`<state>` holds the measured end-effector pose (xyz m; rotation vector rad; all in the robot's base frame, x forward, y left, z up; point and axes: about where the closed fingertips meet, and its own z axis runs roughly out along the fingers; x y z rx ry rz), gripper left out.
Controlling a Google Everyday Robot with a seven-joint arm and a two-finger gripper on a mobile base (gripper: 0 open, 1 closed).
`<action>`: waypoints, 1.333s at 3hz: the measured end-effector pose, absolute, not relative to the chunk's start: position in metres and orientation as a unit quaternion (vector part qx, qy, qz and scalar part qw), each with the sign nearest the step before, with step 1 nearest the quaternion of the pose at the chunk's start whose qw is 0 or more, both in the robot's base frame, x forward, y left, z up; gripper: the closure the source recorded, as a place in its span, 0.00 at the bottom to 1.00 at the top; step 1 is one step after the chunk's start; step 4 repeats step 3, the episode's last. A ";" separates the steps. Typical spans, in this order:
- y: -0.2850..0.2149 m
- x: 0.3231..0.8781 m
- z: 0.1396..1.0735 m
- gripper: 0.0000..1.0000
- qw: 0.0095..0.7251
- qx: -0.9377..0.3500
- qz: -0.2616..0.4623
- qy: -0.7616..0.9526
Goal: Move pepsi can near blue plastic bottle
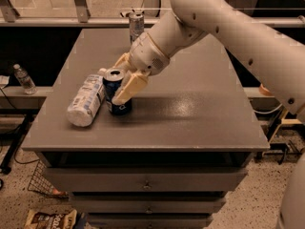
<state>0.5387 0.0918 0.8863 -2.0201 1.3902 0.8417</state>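
The pepsi can, dark blue with a silver top, stands upright on the grey table, left of centre. The blue plastic bottle, whitish with a pale label, lies on its side just left of the can, almost touching it. My gripper reaches in from the right and straddles the can. One tan finger lies across its front right side, and the other sits behind its top rim. The jaws are opening around the can.
A slim silver can stands at the table's far edge. A tiny clear water bottle sits on a ledge to the left. A wire basket and a snack bag are on the floor at the lower left.
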 end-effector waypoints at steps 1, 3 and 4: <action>0.093 0.538 0.886 0.00 0.269 -0.752 0.313 0.514; 0.002 0.558 0.901 0.00 0.266 -0.727 0.246 0.583; 0.002 0.558 0.901 0.00 0.266 -0.727 0.246 0.583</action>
